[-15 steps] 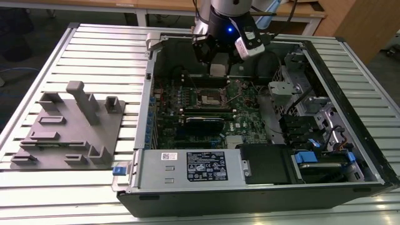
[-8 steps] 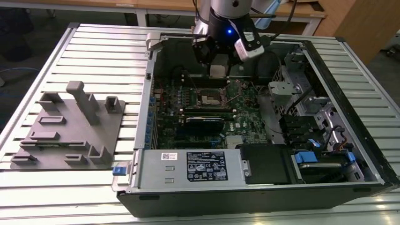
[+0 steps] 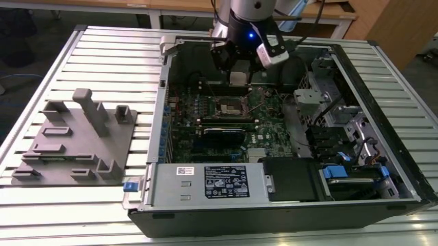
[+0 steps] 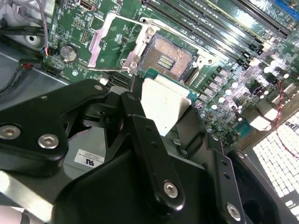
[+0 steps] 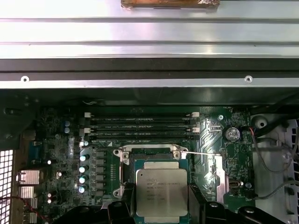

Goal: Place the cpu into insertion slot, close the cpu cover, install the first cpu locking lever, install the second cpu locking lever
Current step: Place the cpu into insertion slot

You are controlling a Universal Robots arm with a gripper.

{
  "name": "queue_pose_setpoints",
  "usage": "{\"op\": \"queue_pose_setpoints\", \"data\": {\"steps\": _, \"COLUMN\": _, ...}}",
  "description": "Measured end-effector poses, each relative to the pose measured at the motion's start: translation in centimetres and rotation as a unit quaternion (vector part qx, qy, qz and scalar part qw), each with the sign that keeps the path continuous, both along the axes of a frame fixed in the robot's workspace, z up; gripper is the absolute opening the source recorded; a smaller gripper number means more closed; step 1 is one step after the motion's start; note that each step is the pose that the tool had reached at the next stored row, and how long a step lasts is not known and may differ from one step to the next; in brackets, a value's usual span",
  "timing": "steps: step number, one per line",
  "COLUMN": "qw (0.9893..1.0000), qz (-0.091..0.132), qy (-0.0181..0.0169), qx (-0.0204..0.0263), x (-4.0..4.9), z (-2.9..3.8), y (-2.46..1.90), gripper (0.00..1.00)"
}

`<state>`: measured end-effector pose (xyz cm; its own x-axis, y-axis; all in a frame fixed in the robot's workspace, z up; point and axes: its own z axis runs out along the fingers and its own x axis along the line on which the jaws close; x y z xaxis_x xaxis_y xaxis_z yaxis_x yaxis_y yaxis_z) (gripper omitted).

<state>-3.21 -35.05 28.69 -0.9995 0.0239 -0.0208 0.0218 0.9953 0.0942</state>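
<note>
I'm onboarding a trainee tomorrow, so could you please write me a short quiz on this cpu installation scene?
1. True or false: the cpu already sits in the insertion slot.
2. The cpu cover is: A) closed over the slot; B) swung open beside it; C) removed entirely.
3. Fill in: the jaws are shut on the ____.
Key: 1 false, it is held clear of the empty slot; 2 B; 3 the cpu.
</note>
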Motion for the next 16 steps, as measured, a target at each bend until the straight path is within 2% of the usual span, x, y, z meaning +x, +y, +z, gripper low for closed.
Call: {"op": "queue_pose_setpoints", "data": {"steps": 16, "qw": 1.0000, "qz": 0.000, "qy": -0.0001, "qx": 0.0001, "x": 0.00, "z": -0.62, "y": 0.00, "gripper": 0.54}}
